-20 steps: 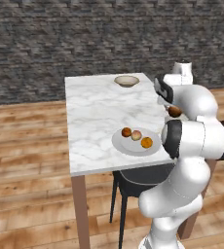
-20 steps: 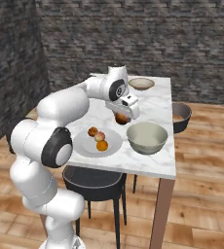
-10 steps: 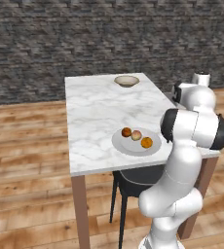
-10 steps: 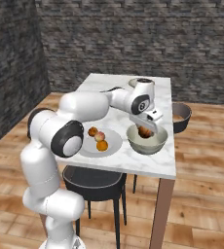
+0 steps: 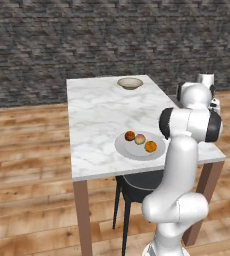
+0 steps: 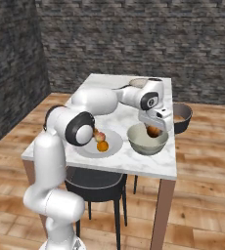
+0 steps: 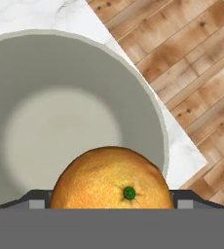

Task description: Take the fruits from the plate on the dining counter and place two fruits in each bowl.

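Pincer (image 6: 154, 131) is pinching an orange fruit (image 7: 110, 179), hanging over the near bowl (image 6: 147, 139); three fruits are sitting on the plate (image 5: 140, 147).

Plate (image 5: 123, 149) sits on the table (image 5: 97, 115) near its front edge, three fruits (image 5: 140, 139) on it. One bowl (image 6: 147, 140) right of the plate, another bowl (image 5: 130, 83) at the far end. Pincer (image 6: 154, 131) with a fruit (image 6: 153, 131) above the near bowl.

Home dining area: marble tabletop (image 5: 102, 120) w/ plate (image 5: 132, 149) & bowls, dark chair (image 5: 137, 181), wood floor (image 5: 27, 145), stone wall (image 5: 87, 40).
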Robot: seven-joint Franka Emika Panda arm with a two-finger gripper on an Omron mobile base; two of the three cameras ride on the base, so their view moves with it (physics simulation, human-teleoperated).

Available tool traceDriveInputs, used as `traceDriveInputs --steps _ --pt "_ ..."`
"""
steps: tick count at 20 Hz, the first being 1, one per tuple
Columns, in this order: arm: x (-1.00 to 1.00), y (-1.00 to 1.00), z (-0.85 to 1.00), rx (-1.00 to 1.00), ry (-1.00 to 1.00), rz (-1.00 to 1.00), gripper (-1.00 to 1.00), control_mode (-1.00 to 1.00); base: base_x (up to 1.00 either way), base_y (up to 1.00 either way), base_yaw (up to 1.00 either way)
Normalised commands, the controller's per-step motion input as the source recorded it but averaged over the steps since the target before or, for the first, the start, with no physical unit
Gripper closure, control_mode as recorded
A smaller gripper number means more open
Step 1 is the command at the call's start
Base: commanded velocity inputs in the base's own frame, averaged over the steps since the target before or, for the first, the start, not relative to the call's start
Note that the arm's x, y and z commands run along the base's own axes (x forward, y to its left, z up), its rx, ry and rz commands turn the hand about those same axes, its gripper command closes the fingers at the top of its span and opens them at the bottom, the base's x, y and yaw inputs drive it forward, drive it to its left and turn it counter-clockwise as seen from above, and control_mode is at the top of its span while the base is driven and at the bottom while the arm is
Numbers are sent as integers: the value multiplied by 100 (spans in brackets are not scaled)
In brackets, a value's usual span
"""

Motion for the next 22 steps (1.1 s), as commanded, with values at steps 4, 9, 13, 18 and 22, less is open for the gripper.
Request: traceDriveInputs --steps 4,9,13,18,22 --pt "17 0 -40 0 0 0 100 -100 0 0 0" --pt "11 0 -49 0 0 0 100 -100 0 0 0" --pt "2 0 -11 0 0 0 100 -100 0 0 0" --pt "0 1 0 0 0 0 -100 -100 0 0 0" --pt "0 2 -1 0 0 0 -100 -100 0 0 0"
